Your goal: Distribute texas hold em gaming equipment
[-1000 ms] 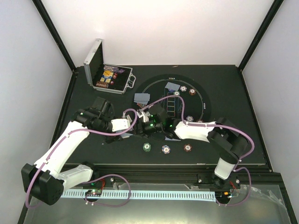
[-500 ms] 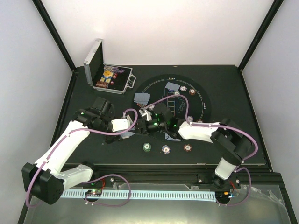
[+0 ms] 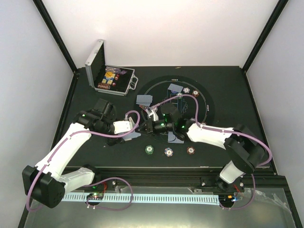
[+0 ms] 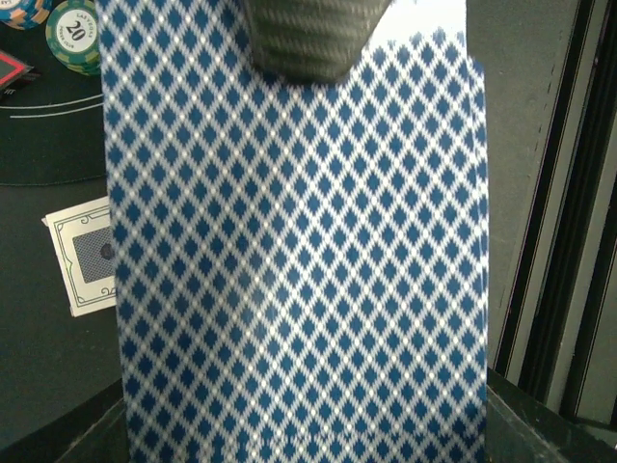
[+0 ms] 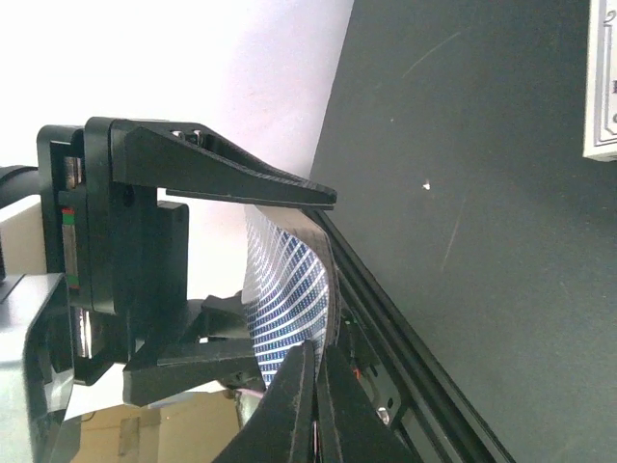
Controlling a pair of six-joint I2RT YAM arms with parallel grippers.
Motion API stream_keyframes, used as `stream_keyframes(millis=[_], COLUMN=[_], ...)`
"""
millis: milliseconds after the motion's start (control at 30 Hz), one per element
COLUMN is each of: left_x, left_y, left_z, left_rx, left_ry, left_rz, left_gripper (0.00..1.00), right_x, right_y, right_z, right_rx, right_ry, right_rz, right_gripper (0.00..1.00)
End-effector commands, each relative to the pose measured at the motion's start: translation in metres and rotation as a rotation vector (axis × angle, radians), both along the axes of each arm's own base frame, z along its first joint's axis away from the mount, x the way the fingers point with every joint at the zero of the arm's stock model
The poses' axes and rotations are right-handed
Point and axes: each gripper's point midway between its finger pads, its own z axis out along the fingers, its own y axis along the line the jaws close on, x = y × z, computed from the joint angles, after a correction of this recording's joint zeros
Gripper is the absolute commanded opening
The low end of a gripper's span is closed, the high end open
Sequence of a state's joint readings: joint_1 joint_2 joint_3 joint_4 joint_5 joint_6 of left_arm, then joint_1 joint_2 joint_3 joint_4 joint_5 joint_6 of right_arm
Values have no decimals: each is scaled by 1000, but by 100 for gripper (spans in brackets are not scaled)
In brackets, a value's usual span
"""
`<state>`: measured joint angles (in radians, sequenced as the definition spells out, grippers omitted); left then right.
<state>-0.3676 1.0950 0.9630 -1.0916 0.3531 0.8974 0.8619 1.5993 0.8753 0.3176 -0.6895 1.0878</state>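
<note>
Moved: right pincer (image 5: 313,365) swung right, closing onto blue diamond-backed playing cards (image 4: 289,270).
Left pincer (image 3: 133,133): clamps them.
Next: dealing one, probably.

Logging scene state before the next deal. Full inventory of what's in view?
silver hinged metal case: one, silver, open, far left of table, chips inside
round black playing mat: one, black, table centre
blue diamond-backed playing cards: count unclear, blue-white, held between both grippers
loose blue-grey-backed cards: at least three, on and beside mat
small round poker chips: three in near row (green, blue-white, dark red), more on mat's far side
left gripper: shut on those cards
right gripper: shut, pinching their edge
</note>
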Motion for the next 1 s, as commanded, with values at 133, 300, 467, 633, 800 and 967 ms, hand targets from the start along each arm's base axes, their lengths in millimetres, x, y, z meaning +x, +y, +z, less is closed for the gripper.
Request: stream_keyframes(millis=[133, 300, 467, 633, 800, 967], left_x=[8, 8, 8, 8, 7, 6], left_y=[-4, -2, -2, -1, -1, -1], left_z=[15, 12, 11, 11, 11, 10], left_rx=[-29, -18, -17, -11, -7, -11], left_ry=[-43, -42, -41, -41, -39, -28], left_rz=[-6, -4, -4, -4, -4, -1], left_gripper=[1, 2, 2, 2, 2, 2], right_x=[15, 30, 58, 110, 197, 290], right_y=[-36, -60, -85, -122, -162, -192], right_z=[-19, -6, 7, 11, -3, -29], right_rx=[-95, -77, -76, -104, -186, -284], right_ry=[6, -14, -44, -64, -58, -25], right_rz=[-75, -112, -160, -245, -361, -455], right_gripper=[1, 1, 1, 1, 1, 1])
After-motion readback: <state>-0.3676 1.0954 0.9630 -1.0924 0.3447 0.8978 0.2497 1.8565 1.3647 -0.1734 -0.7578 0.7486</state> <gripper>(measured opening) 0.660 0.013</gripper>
